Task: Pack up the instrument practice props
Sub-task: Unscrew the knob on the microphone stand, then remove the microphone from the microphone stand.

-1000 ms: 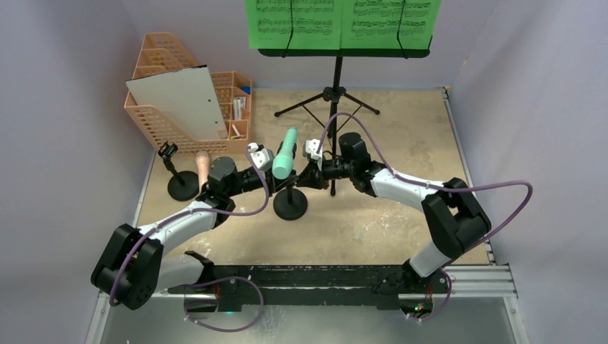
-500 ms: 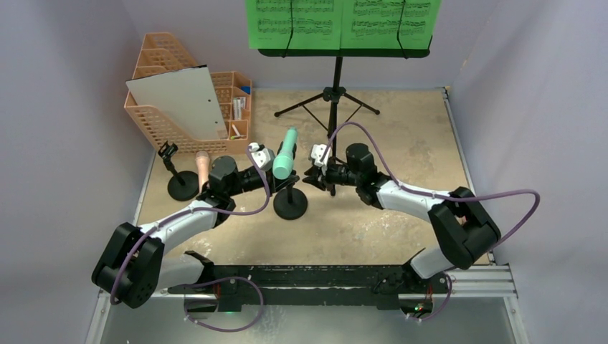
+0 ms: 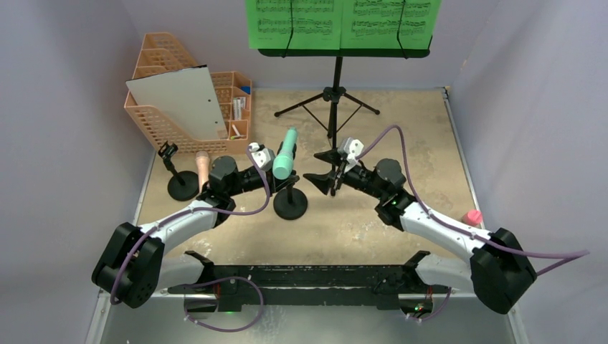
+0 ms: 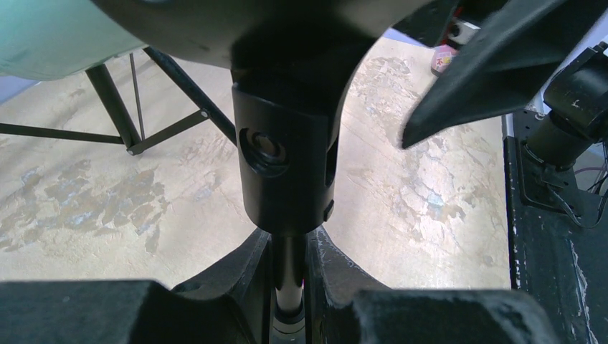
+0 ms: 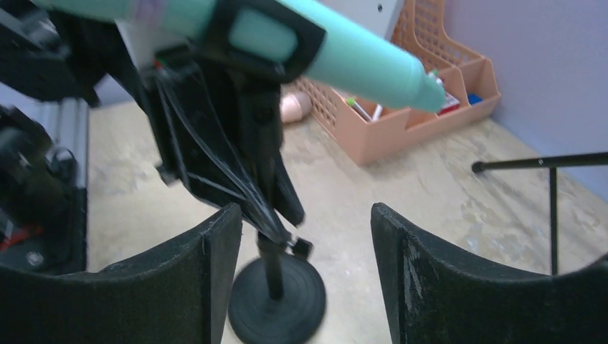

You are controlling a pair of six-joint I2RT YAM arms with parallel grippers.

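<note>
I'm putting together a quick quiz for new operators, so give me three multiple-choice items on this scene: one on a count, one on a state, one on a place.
1. How many green pages sit on the music desk?
A) one B) two C) three
2. How does the right pincer stand?
A) shut on a green page B) shut on the music desk C) open, holding nothing
3. Where is the pink microphone?
A) on the table beside the empty holder B) on the music desk C) in the right pincer

Key:
1 B, two sheets sit side by side on the desk.
2 C, its jaws stand apart with nothing gripped between them.
3 A, it lies low on the table next to the round-based holder at the left.
</note>
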